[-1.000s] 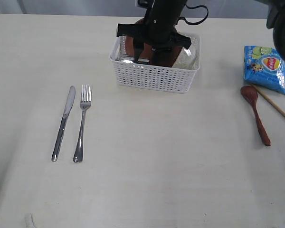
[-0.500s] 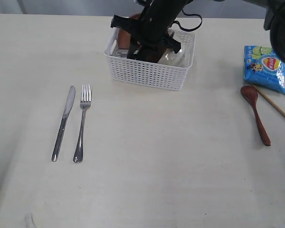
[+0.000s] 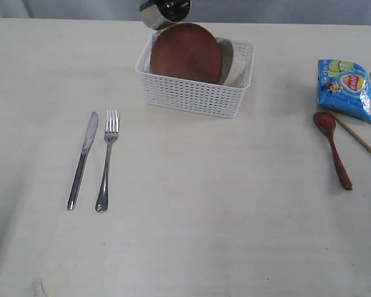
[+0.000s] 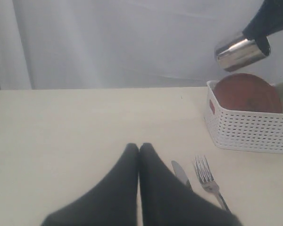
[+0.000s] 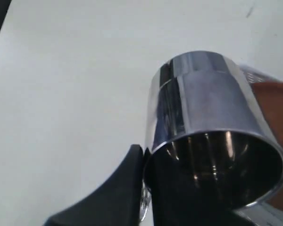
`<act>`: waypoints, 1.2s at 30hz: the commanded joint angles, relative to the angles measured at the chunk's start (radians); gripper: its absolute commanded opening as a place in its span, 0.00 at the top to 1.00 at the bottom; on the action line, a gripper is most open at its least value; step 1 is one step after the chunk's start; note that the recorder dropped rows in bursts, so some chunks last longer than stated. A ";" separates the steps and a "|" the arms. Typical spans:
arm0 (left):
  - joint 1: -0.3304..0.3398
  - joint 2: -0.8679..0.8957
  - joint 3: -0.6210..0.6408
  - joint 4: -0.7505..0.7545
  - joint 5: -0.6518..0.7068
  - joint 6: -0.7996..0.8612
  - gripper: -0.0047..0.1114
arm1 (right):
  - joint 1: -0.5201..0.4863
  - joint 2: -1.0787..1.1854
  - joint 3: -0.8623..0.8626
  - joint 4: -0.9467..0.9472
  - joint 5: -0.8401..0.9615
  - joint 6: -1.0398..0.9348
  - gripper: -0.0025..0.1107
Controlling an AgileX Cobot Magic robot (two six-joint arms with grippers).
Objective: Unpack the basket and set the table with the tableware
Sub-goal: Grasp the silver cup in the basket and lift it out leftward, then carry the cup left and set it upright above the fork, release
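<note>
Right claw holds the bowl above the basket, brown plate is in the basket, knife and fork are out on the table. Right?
Not the bowl. The right claw holds the steel cup above the basket. The off-white bowl sits in the basket beside the brown plate, as the exterior view shows. The knife and fork are out on the table.

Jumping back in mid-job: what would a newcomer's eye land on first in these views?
The shiny steel cup stands out first, hanging in the air above the far left part of the white basket, pinched at its rim by the right claw. Next come the round brown plate standing on edge inside that basket, and the bright blue chip bag at the far right of the exterior view.
</note>
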 commanded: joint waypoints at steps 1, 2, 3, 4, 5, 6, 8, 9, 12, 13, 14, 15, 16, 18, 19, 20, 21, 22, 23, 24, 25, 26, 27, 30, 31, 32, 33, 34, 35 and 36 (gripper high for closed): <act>-0.001 -0.004 0.003 -0.003 -0.012 0.000 0.96 | 0.075 -0.011 -0.077 -0.031 0.043 -0.050 0.98; -0.001 -0.004 0.003 -0.003 -0.012 0.000 0.96 | 0.098 -0.009 -0.082 -0.047 0.045 -0.054 0.98; -0.001 -0.004 0.003 -0.003 -0.012 0.000 0.96 | 0.122 -0.007 -0.081 -0.062 0.040 -0.054 0.98; -0.001 -0.004 0.003 -0.003 -0.012 0.000 0.96 | 0.145 -0.006 -0.081 -0.089 0.035 -0.054 0.98; -0.001 -0.004 0.003 -0.003 -0.012 0.000 0.96 | 0.170 -0.002 -0.081 -0.127 0.033 -0.054 0.98; -0.001 -0.004 0.003 -0.003 -0.012 0.000 0.96 | 0.188 0.003 -0.081 -0.167 0.030 -0.049 0.98; -0.001 -0.004 0.003 -0.003 -0.012 0.000 0.96 | 0.231 0.015 -0.081 -0.253 0.031 -0.017 0.98; -0.001 -0.004 0.003 -0.003 -0.012 0.000 0.96 | 0.246 0.023 -0.081 -0.278 0.034 -0.012 0.98; -0.001 -0.004 0.003 -0.003 -0.012 0.000 0.96 | 0.290 0.056 -0.100 -0.320 0.062 0.000 0.98; -0.001 -0.004 0.003 -0.003 -0.012 0.000 0.96 | 0.303 0.069 -0.113 -0.330 0.069 0.000 0.98; -0.001 -0.004 0.003 -0.003 -0.012 0.000 0.96 | 0.316 0.085 -0.128 -0.348 0.080 0.000 0.98; -0.001 -0.004 0.003 -0.003 -0.012 0.000 0.96 | 0.328 0.097 -0.145 -0.368 0.090 0.003 0.98; -0.001 -0.004 0.003 -0.003 -0.012 0.000 0.96 | 0.337 0.115 -0.169 -0.396 0.106 0.010 0.98; -0.001 -0.004 0.003 -0.003 -0.012 0.000 0.96 | 0.347 0.150 -0.215 -0.433 0.138 0.014 0.98; -0.001 -0.004 0.003 -0.003 -0.012 0.000 0.96 | 0.347 0.172 -0.244 -0.443 0.159 0.014 0.98; -0.001 -0.004 0.003 -0.003 -0.012 0.000 0.96 | 0.347 0.193 -0.272 -0.445 0.177 0.014 0.98; -0.001 -0.004 0.003 -0.003 -0.012 0.000 0.96 | 0.347 0.210 -0.300 -0.447 0.177 0.012 0.98; -0.001 -0.004 0.003 -0.003 -0.012 0.000 0.96 | 0.347 0.234 -0.329 -0.447 0.177 0.006 0.98; -0.001 -0.004 0.003 -0.003 -0.012 0.000 0.96 | 0.345 0.254 -0.354 -0.447 0.177 -0.004 0.98; -0.001 -0.004 0.003 -0.003 -0.012 0.000 0.96 | 0.345 0.271 -0.363 -0.449 0.177 -0.012 0.98; -0.001 -0.004 0.003 -0.003 -0.012 0.000 0.96 | 0.345 0.280 -0.365 -0.444 0.177 -0.017 0.98; -0.001 -0.004 0.003 -0.003 -0.012 0.000 0.96 | 0.345 0.280 -0.365 -0.444 0.177 -0.031 0.98; -0.001 -0.004 0.003 -0.003 -0.012 0.000 0.96 | 0.345 0.280 -0.370 -0.455 0.177 -0.047 0.98; -0.001 -0.004 0.003 -0.003 -0.012 0.000 0.96 | 0.345 0.280 -0.380 -0.473 0.177 -0.085 0.98; -0.001 -0.004 0.003 -0.003 -0.012 0.000 0.96 | 0.345 0.280 -0.379 -0.473 0.177 -0.114 0.98; -0.001 -0.004 0.003 -0.003 -0.012 0.000 0.96 | 0.345 0.280 -0.379 -0.471 0.177 -0.150 0.98; -0.001 -0.004 0.003 -0.003 -0.012 0.000 0.96 | 0.345 0.282 -0.379 -0.466 0.177 -0.188 0.98; -0.001 -0.004 0.003 -0.003 -0.012 0.000 0.96 | 0.345 0.282 -0.379 -0.466 0.177 -0.211 0.98; -0.001 -0.004 0.003 -0.003 -0.012 0.000 0.96 | 0.345 0.282 -0.379 -0.466 0.177 -0.211 0.98; -0.001 -0.004 0.003 -0.003 -0.012 0.000 0.96 | 0.345 0.282 -0.379 -0.466 0.177 -0.235 0.98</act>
